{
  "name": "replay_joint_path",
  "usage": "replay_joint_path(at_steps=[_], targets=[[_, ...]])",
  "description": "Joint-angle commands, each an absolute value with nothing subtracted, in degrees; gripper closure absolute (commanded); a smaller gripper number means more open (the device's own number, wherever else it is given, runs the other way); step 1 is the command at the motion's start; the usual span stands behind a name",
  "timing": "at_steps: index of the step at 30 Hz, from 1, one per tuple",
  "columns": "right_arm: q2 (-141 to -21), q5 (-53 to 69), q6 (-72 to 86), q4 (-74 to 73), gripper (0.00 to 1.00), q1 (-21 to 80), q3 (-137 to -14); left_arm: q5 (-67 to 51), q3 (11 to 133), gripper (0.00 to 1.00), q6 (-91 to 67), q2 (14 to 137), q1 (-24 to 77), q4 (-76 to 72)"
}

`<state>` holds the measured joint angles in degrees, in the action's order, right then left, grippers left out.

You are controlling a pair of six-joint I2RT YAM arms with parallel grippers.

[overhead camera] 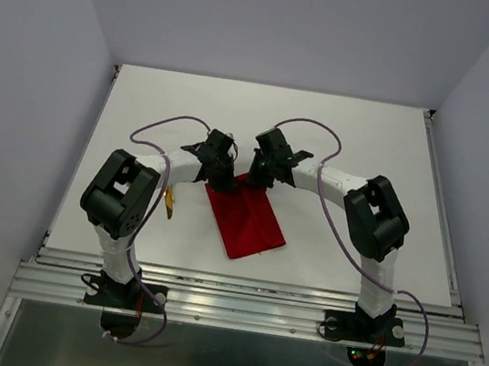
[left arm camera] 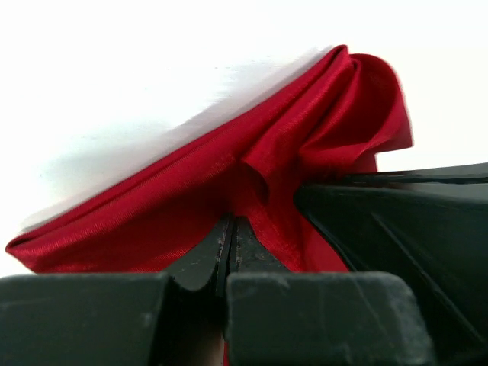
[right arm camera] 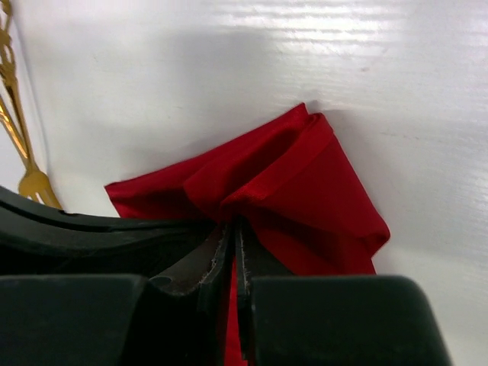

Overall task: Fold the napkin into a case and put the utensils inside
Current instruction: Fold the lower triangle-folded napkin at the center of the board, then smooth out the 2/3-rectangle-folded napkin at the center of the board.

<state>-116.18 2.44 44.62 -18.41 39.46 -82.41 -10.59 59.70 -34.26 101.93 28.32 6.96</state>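
The napkin [overhead camera: 245, 215] is lying mid-table [overhead camera: 367, 164], folded into a longish red slab that's angled a bit, with its far end bunched up into pleats. Both grippers are parked at that far end, side by side and nearly touching. The left gripper [left arm camera: 230, 245] has its fingers squeezed together on a pleat of the cloth, and the right gripper [right arm camera: 233, 245] is pinched tight on the fold just beside it. The utensils [right arm camera: 33, 184] sit off to the napkin's left, apart from it, mostly hidden by the left arm [overhead camera: 119, 192] in the top view.
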Motion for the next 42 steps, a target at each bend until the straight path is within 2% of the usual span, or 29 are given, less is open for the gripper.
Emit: replay_joint_path(at_steps=[1,4,29,31,36,42], targets=[[-117.9,2.4,45.3,-15.8,0.9,40.1,-86.2,-11.1,60.8,0.98,-32.5,103.1,27.7,5.7],[-118.6,2.3,45.6,-15.8,0.91,40.1,-86.4,-11.2,60.3,1.0,-32.3,103.4,27.7,5.5],[-123.8,-1.2,48.2,-15.8,0.9,40.1,-89.3,-12.7,58.2,1.0,-30.4,104.3,27.4,4.0],[-123.4,-0.9,48.0,-15.8,0.88,40.1,-89.1,-12.7,58.4,1.0,-30.3,104.3,27.3,4.0],[-121.1,-0.5,46.8,-15.9,0.73,40.1,-88.2,-12.7,58.9,1.0,-30.1,103.9,27.1,4.4],[-117.6,-0.5,45.8,-16.3,0.61,40.1,-87.2,-12.7,59.4,1.0,-30.0,103.4,27.0,4.7]])
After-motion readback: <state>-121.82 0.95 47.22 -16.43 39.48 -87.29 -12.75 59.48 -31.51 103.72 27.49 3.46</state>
